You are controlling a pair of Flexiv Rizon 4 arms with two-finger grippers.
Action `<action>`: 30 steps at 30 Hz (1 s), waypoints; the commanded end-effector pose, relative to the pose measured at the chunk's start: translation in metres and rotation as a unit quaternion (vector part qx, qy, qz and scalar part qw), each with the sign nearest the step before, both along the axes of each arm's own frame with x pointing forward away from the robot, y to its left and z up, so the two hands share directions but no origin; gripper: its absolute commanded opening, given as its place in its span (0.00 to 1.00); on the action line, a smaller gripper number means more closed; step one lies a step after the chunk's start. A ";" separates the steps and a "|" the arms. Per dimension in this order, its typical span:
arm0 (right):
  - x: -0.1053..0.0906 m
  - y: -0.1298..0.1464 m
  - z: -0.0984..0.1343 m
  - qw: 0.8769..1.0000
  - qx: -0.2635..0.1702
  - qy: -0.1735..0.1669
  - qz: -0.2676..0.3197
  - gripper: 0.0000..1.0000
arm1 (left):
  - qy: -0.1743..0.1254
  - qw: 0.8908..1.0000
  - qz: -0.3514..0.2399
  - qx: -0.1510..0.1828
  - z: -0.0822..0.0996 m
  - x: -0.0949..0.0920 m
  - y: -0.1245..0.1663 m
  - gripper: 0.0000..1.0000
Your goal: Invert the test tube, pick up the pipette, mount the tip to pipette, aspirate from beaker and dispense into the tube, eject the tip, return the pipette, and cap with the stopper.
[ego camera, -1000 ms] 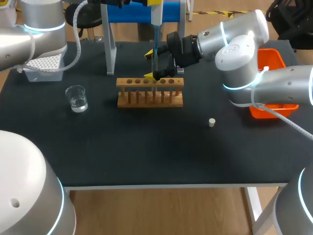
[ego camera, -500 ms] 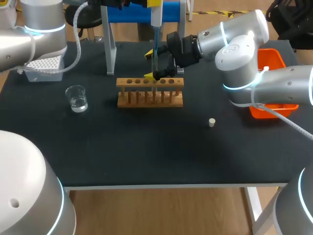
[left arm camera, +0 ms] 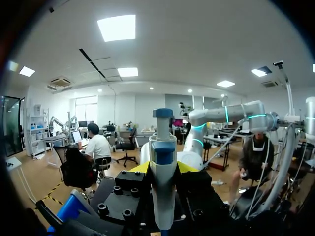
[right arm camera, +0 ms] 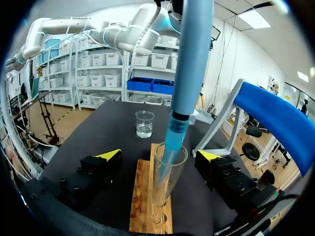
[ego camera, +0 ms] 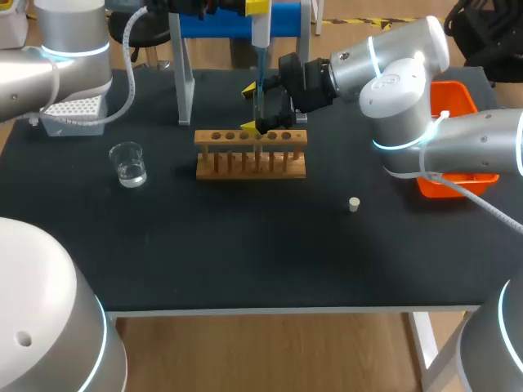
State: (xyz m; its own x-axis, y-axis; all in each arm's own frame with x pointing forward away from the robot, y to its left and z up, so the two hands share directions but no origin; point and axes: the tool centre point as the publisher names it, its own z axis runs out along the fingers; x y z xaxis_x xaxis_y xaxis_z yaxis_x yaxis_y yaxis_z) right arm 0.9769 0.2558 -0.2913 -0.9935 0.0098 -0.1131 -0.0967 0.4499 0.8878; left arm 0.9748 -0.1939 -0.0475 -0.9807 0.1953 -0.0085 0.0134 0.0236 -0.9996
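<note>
Pipette (left arm camera: pixel 162 147) sat clamped in left gripper (left arm camera: pixel 163 167), tip (right arm camera: pixel 170 140) inside tube (right arm camera: pixel 166 179). Right gripper (right arm camera: pixel 160 155) gaped wide around tube, not touching it. Nothing visibly shifted since earlier.

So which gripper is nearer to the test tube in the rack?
Right. The right gripper has its open fingers on either side of the test tube, not touching it. The left gripper is above, holding the pipette whose tip reaches into the tube.
</note>
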 end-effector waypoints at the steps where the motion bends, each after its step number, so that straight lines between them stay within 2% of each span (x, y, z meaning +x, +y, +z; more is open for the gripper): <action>1: 0.001 -0.001 0.001 1.000 -0.001 0.001 0.002 1.00 | 0.000 1.000 0.000 -0.001 -0.001 0.001 0.000 0.00; 30: 0.001 -0.001 0.001 1.000 -0.001 0.001 0.002 1.00 | 0.006 1.000 0.001 -0.005 -0.012 0.003 0.000 0.00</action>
State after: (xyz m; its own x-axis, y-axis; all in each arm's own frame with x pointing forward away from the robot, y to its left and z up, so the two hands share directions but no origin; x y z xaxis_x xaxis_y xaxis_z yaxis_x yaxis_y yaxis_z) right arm 0.9769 0.2558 -0.2913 -0.9935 0.0098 -0.1132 -0.0967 0.4499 0.8878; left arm 0.9763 -0.1937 -0.0583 -0.9815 0.1912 0.0029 0.0002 0.0160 -0.9999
